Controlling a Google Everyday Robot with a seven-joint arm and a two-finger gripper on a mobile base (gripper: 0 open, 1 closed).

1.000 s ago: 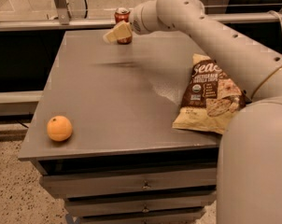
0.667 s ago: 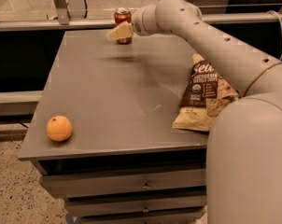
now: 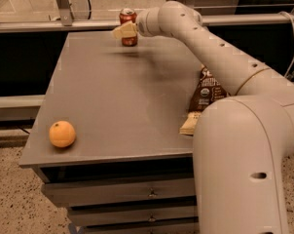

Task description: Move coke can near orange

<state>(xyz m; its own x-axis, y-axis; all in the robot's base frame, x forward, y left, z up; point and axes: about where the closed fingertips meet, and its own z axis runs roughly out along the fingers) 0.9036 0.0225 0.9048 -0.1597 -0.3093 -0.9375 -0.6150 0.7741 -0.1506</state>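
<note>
The arm (image 3: 220, 57) has swung its bulky near section further in over the worktop (image 3: 113, 96), hiding more of the chip bag (image 3: 208, 89), while the pincer (image 3: 124, 31) stays at the coke can (image 3: 128, 18). There is one can, one orange (image 3: 62, 134) and one bag. The orange lies close to the near left corner. Far behind it and to its right, at the back edge, the red can with its silver top stands upright, with bare worktop between them. The pincer does not yet grip the can.
</note>
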